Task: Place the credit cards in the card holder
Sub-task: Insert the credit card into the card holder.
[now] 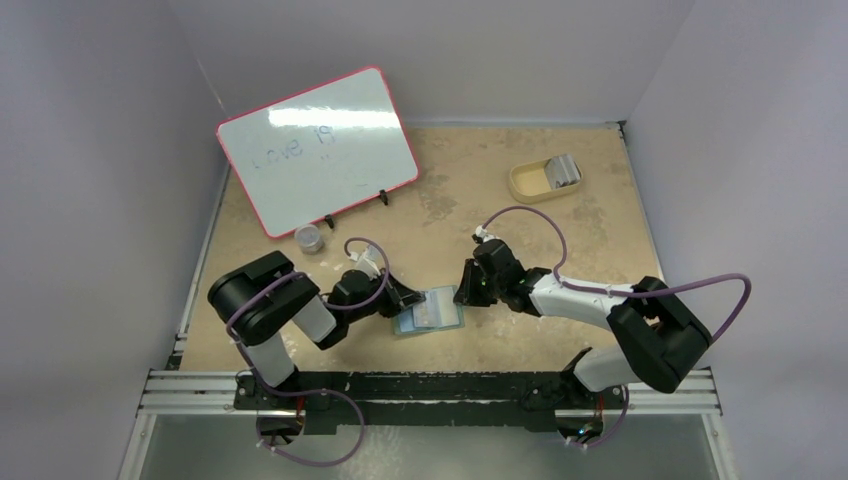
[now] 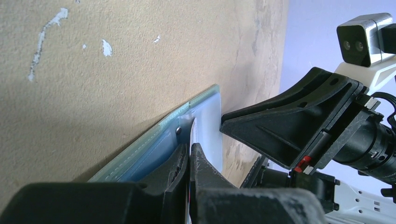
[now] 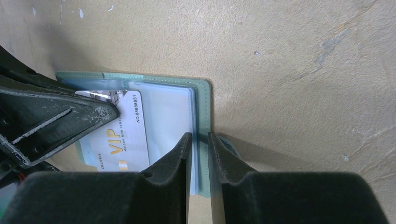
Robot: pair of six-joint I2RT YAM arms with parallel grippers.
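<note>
Closely facing each other, both grippers sat at the open card holder, which lay flat on the table between them. The right gripper held its fingers nearly together on the holder's right-hand stitched edge, with the grey-green cover and clear pocket leaves caught between them. Just left of those fingers, the left gripper was pressed together on a white credit card with gold "VIP" print, pinching it edge-on. The card lay over the pale blue inside of the holder. Whether it sat within a pocket could not be told. Its print, and so its long axis, ran the same way the right fingers pointed.

The holder's rounded corner sat just beyond the right fingertips. Past that corner and off to the right, bare tan tabletop lay open, while the left gripper crowded the left side.

Far beyond the right gripper, near the table's back right corner, a tan tray held more cards, well apart from the holder. Far beyond the left gripper stood a red-framed whiteboard, with a small jar near its foot.
</note>
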